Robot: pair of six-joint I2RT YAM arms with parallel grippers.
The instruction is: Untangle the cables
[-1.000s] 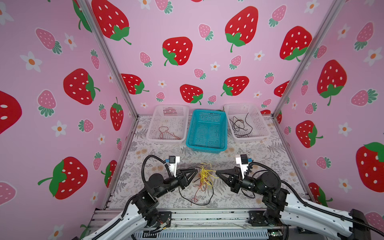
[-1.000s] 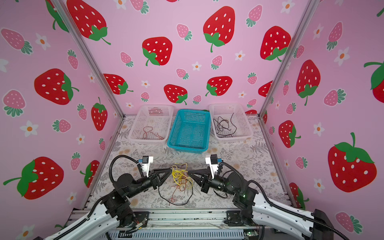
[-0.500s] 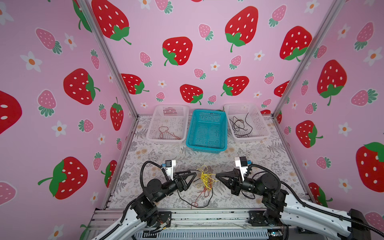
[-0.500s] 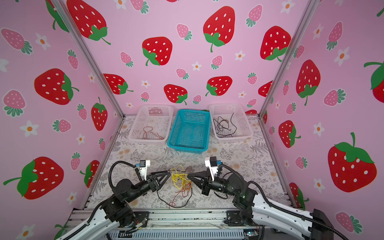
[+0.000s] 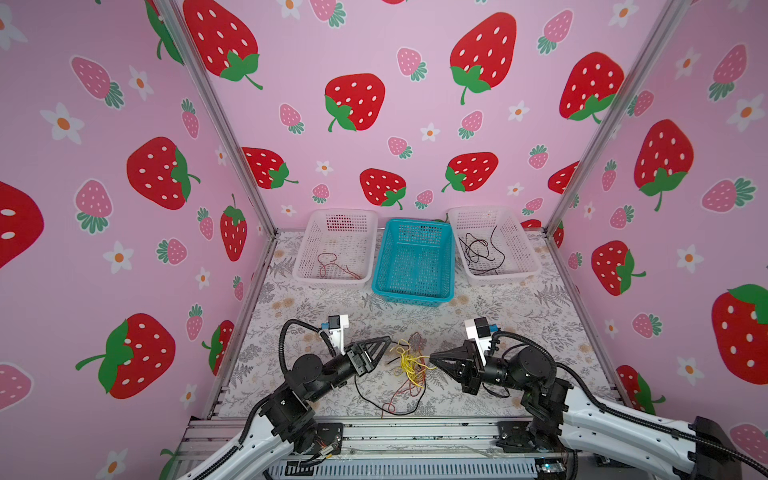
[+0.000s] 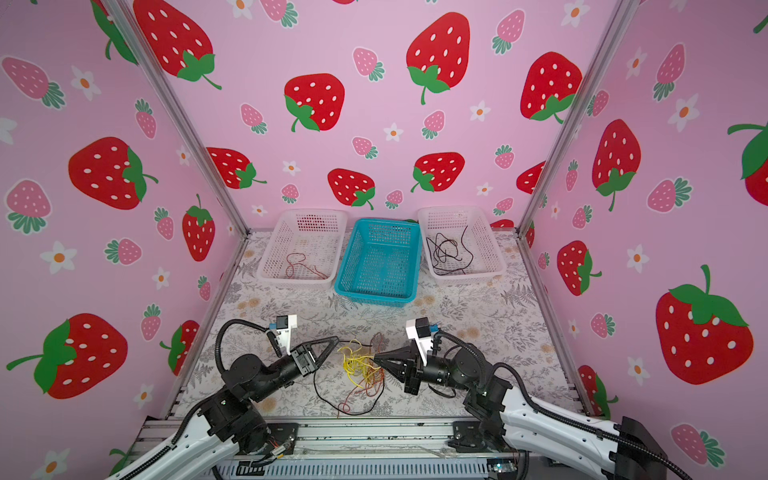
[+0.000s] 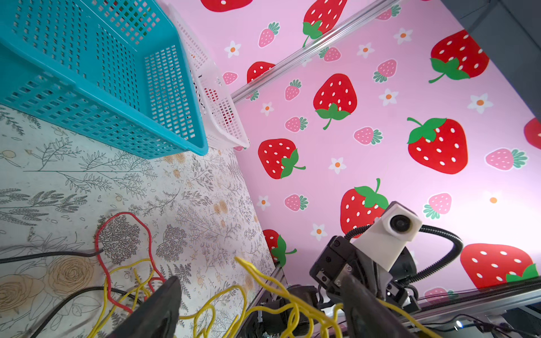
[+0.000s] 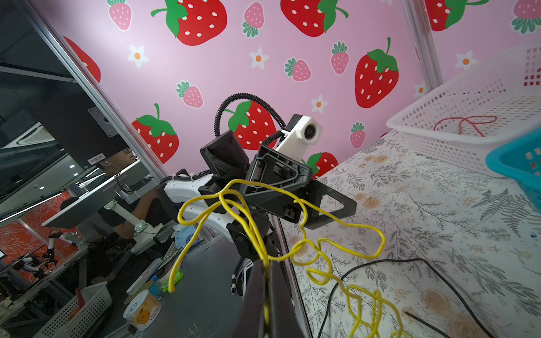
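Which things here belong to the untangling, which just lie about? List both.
Job: tangled thin yellow, red and black cables; open left gripper; right gripper, shut on a yellow strand.
Lying about: two white plastic mesh baskets; blue plastic mesh basket; floral mat.

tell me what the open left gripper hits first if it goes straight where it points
Most likely the tangled thin yellow wire just ahead of the left gripper; its height over the wire is unclear.

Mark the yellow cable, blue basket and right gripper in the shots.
yellow cable (image 5: 409, 362): in a top view, middle of the tangle.
blue basket (image 5: 411, 297): in a top view, near wall.
right gripper (image 5: 433, 357): in a top view, closed fingertips.
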